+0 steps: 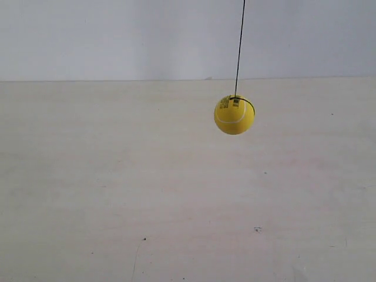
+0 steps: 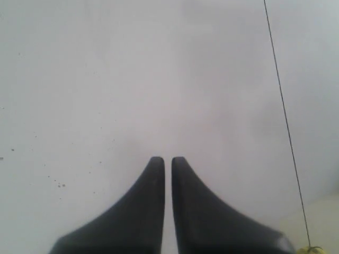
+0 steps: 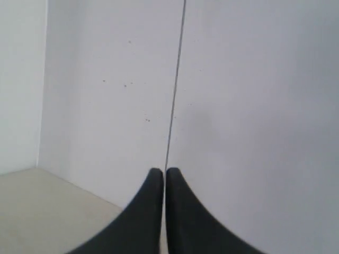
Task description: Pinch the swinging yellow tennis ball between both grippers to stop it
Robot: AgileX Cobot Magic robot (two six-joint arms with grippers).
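Observation:
The yellow tennis ball [image 1: 234, 114] hangs on a thin black string [image 1: 239, 47] above the pale table, right of centre in the exterior view. Neither arm shows in that view. In the left wrist view my left gripper [image 2: 165, 159] is shut with nothing between its black pointed tips; the string [image 2: 283, 116] runs down past it, and a sliver of the yellow ball [image 2: 310, 250] peeks in at the frame's corner. My right gripper [image 3: 160, 170] is also shut and empty. The string [image 3: 175, 95] runs behind its tips there; the ball itself is out of that view.
A pale wooden table [image 1: 117, 194] fills the lower part of the exterior view, with a white wall [image 1: 117, 35] behind. The right wrist view shows a wall corner [image 3: 42, 90] and a strip of table [image 3: 47, 211].

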